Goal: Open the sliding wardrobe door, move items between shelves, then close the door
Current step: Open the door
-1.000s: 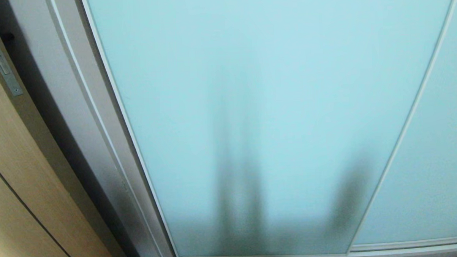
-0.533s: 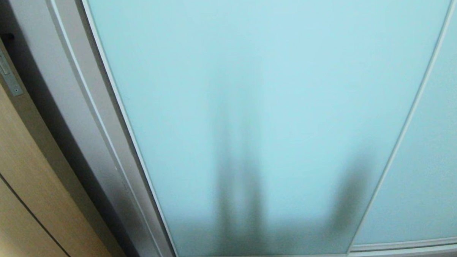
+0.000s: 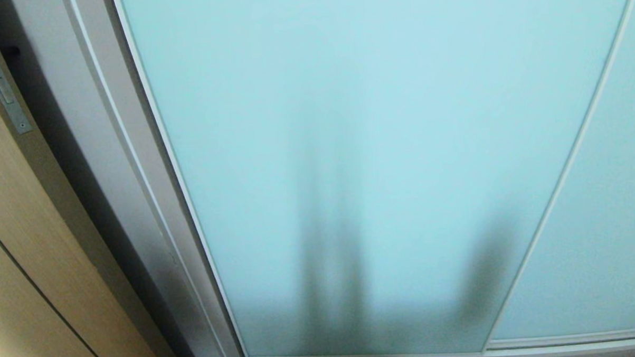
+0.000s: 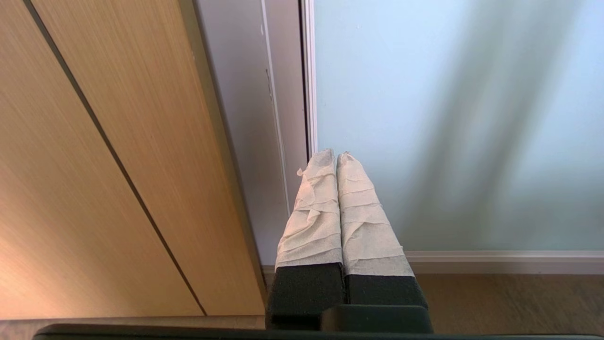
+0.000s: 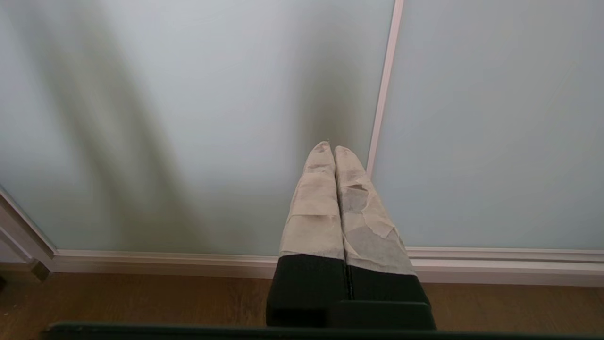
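Note:
The sliding wardrobe door (image 3: 374,145), frosted pale aqua glass in a slim silver frame (image 3: 153,168), stands closed and fills the head view. The items and the shelves are hidden behind it. Neither arm shows in the head view; only their dark shadows fall on the glass. My left gripper (image 4: 336,155) is shut and empty, its taped fingers pointing at the door's (image 4: 448,118) left frame edge, low near the floor. My right gripper (image 5: 331,147) is also shut and empty. It points at the glass (image 5: 188,118) beside the thin strip between the two panels.
A tan wooden door (image 3: 14,252) with a metal latch plate (image 3: 5,91) stands to the left of the wardrobe. A second frosted panel (image 3: 604,216) adjoins on the right. Brown wood-grain floor (image 5: 141,297) runs below the door's bottom rail (image 5: 165,262).

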### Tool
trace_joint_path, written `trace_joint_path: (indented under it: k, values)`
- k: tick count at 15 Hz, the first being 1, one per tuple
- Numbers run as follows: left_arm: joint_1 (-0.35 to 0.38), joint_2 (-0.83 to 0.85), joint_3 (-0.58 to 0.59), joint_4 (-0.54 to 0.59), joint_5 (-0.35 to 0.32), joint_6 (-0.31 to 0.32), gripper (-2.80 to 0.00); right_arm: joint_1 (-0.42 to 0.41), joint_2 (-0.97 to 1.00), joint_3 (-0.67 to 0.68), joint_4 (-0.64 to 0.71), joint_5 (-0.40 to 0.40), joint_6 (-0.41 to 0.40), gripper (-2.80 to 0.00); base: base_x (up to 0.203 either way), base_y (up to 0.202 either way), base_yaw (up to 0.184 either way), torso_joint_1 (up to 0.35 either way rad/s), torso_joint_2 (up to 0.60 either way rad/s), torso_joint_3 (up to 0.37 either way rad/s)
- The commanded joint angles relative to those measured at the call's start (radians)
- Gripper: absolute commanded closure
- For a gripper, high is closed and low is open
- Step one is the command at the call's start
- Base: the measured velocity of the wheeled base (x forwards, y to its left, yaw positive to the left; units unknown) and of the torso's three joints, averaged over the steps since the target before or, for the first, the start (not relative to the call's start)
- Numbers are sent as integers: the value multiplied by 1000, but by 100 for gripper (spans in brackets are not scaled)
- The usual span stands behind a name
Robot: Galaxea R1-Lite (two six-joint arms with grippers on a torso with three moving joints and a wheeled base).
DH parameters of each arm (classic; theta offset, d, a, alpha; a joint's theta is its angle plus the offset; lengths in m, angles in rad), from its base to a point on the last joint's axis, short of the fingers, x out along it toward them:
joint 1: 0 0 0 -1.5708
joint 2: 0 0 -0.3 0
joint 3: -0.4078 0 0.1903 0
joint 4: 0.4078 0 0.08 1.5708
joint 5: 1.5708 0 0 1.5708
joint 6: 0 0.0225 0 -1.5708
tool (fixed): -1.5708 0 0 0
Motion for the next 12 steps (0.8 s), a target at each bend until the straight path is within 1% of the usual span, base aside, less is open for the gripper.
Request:
trace_joint_path:
  k: [1, 12]
  values:
    - [1, 0, 2, 0, -1, 1, 0, 0, 1, 2, 0, 0, 0, 0, 0, 0, 0, 0, 0, 0]
    - [0, 0, 2, 0, 0, 1, 0, -1, 1, 1, 0, 0, 0, 0, 0, 0, 0, 0, 0, 0]
